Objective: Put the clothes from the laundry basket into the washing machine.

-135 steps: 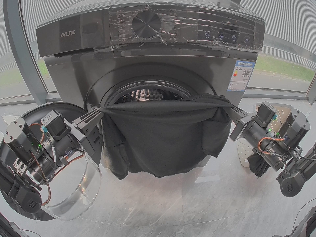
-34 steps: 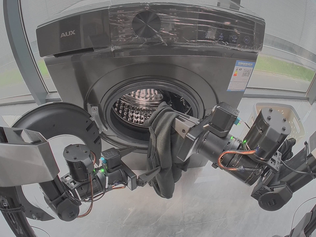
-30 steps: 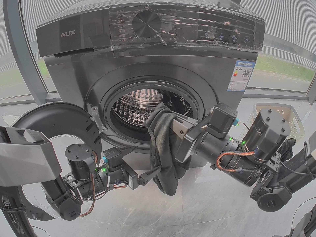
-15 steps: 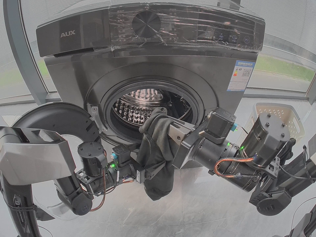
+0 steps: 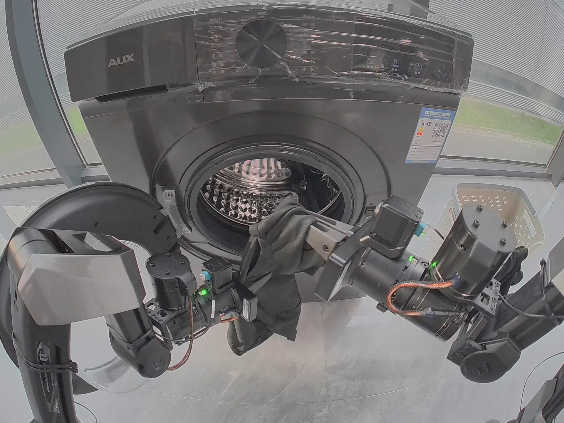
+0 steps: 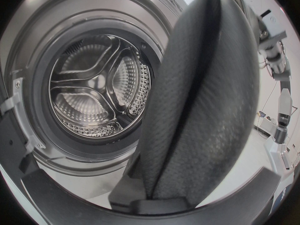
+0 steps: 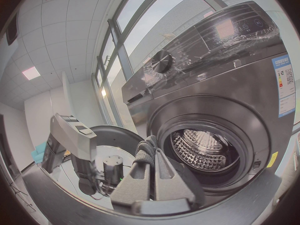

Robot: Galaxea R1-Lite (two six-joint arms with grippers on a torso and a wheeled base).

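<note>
The garment, a dark, soft knit, is bunched into a thick fold in front of the lower rim of the washer's round opening. Its top is at the lip, not inside, and its tail hangs over the front panel. The right gripper is clamped on the upper bunch, its fingers pressed together on the cloth. The left gripper, lower and nearer, is closed on the hanging part, with cloth draped over its fingers. Behind lies the shiny, dimpled steel drum. The round door stands open at left. A white perforated plastic basket sits on the pale floor at far right.

Seconds ago the garment was stretched wide across the opening. Since then the grippers have come close together, and the left one has moved lower.
</note>
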